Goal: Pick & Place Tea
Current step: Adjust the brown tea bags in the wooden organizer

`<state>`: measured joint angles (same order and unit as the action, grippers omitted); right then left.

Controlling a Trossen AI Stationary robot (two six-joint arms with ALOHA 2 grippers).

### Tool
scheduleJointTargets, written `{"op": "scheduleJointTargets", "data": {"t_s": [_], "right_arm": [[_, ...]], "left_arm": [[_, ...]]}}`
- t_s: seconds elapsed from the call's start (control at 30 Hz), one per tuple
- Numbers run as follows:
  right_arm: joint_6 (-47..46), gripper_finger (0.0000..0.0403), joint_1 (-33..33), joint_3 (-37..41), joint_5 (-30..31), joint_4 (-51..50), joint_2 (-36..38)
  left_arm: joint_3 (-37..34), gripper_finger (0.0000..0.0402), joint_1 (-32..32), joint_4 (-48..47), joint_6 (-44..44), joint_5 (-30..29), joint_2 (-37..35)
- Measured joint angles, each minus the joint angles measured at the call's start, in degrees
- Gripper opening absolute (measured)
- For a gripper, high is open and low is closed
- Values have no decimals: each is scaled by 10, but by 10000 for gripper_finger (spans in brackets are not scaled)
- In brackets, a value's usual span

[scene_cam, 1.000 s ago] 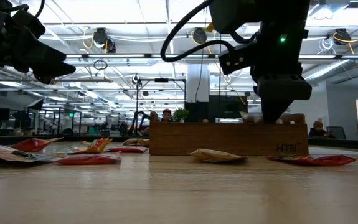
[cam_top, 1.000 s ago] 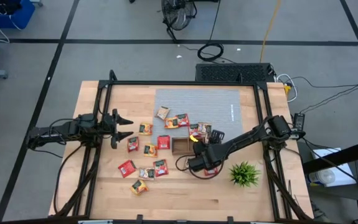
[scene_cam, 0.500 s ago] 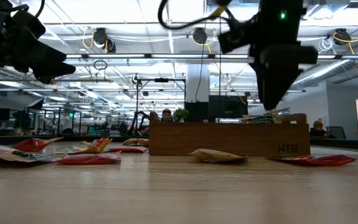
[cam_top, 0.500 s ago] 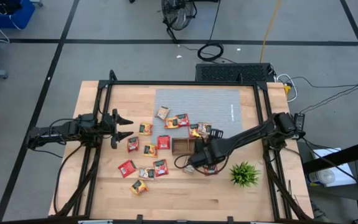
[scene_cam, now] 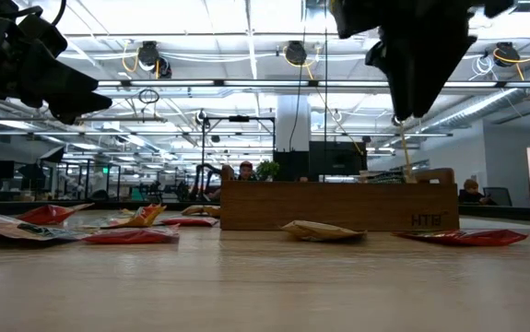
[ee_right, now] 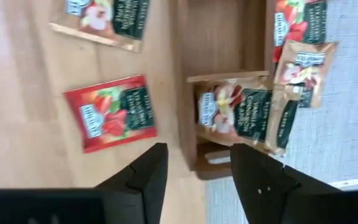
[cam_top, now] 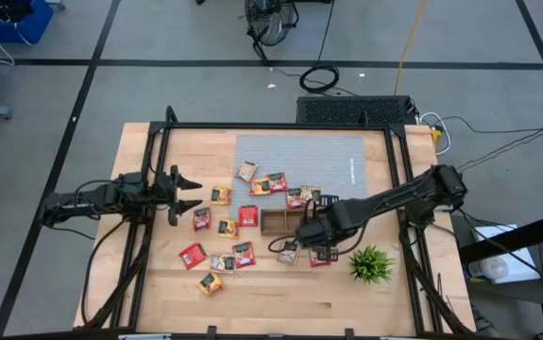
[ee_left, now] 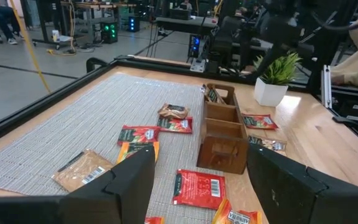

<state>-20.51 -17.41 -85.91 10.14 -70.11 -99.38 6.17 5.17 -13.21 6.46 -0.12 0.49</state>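
Hanging over the wooden tray (cam_top: 280, 222), the right gripper (ee_right: 194, 171) has its jaws apart and holds nothing. In the right wrist view, a tea sachet (ee_right: 233, 110) lies in the end compartment of the tray, right under the jaws. A red sachet (ee_right: 111, 113) lies flat on the bench (cam_top: 280, 293) just beside the tray. Another sachet (ee_right: 102, 20) lies on the wood a bit farther along the same side. Two more sachets (ee_right: 303, 68) sit on the gray mat (cam_top: 299, 156) on the other side of the tray, one touching the other.

From above, the green plant (cam_top: 370, 263) stands near the right arm. More tea (cam_top: 224, 236) is spread over the bench to the left of the tray, red ones and yellow ones, some on the mat and some on the bare wood.

Farther away, the left gripper (cam_top: 184, 192) waits at the left edge of the bench, apart from the sachets. Its jaws are wide open and empty
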Motion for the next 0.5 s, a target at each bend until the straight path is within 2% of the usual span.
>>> {"op": "scheduleJointTargets", "data": {"t_s": [0.2, 0.3, 0.5], "right_arm": [[-13, 132, 1, -4, -53, 4, 25], [-11, 131, 5, -5, -47, 14, 36], [47, 166, 31, -3, -42, 18, 43]], "left_arm": [[0, 253, 0, 0, 0, 0, 0], [0, 253, 0, 0, 0, 0, 0], [0, 253, 0, 0, 0, 0, 0]]}}
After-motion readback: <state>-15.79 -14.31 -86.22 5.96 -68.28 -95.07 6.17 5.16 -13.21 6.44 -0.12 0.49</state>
